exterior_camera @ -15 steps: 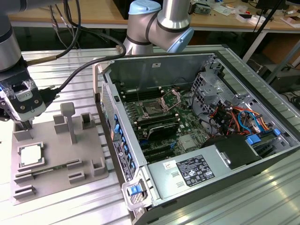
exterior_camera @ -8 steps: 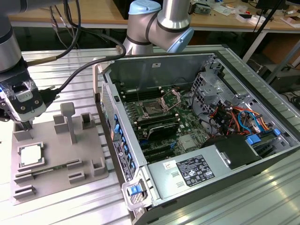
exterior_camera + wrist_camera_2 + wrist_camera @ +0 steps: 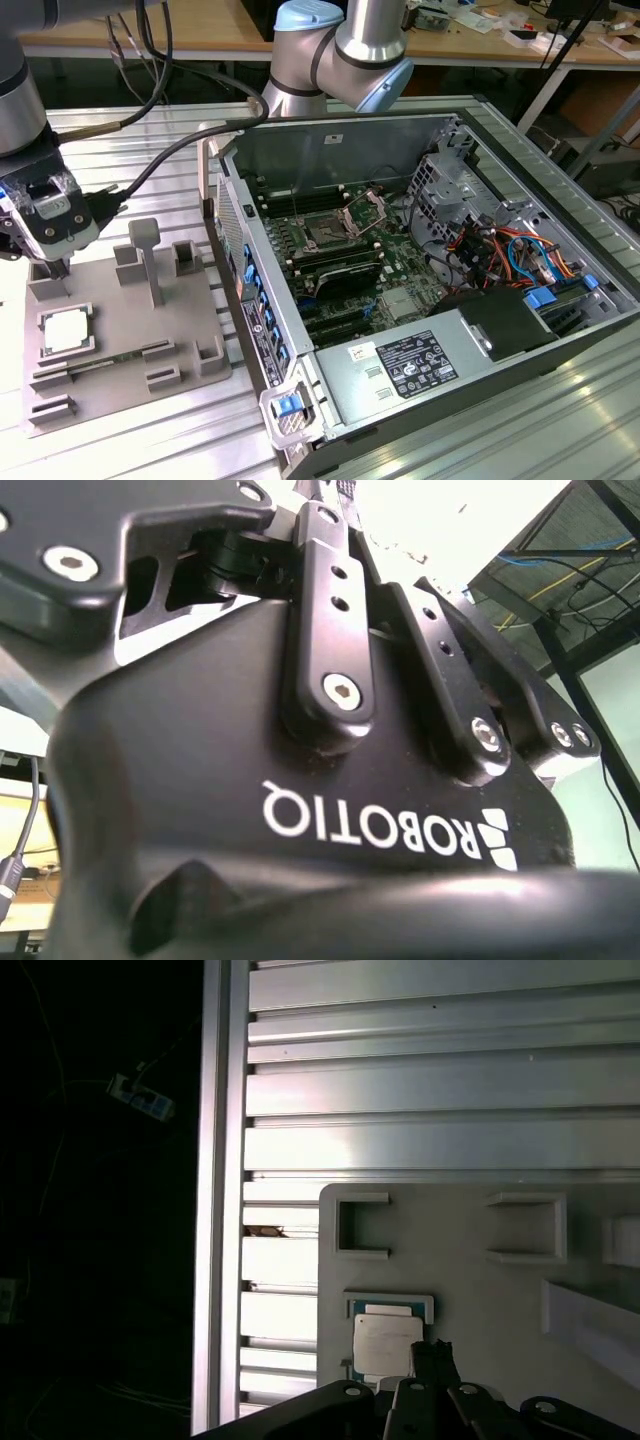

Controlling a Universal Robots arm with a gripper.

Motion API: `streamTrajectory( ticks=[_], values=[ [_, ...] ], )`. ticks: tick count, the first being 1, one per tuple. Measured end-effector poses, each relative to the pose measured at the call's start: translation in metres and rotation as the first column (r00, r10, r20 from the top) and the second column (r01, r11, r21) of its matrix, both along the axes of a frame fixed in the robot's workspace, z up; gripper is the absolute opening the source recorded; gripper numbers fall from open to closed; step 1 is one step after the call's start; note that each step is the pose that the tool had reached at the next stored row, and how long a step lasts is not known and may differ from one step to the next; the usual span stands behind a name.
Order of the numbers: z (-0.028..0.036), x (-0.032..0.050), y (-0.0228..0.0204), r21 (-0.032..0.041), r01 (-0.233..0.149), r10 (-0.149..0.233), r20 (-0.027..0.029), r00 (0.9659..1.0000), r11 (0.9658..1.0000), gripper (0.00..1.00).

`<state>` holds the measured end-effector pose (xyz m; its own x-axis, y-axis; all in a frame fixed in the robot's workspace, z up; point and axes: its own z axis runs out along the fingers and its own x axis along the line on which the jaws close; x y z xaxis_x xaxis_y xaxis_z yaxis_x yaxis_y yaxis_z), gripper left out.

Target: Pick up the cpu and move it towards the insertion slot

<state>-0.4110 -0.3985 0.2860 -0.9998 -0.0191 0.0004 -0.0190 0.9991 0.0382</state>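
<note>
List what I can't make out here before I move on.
- Chip: in the first wrist view, one edge is covered by the tool, so contact between them is unclear.
- Socket: in the exterior view, too small to judge its dark centre.
- Tray: in the first wrist view, cut off by the picture's edge.

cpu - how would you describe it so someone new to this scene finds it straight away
Find the open computer case, then the grey plastic tray on the exterior view's left of it. The cpu lies flat in a square recess near the tray's left edge in that view. It alone is a silvery-white square; its neighbours are raised grey blocks.
</note>
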Motion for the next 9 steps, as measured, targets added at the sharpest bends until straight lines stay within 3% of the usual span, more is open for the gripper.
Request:
streamTrajectory(
  ticks=[9],
  values=[
    [-0.0019, 0.0, 0.0, 0.0, 0.0, 0.0, -0.0001, 1.0, 1.0, 0.11]
  ],
)
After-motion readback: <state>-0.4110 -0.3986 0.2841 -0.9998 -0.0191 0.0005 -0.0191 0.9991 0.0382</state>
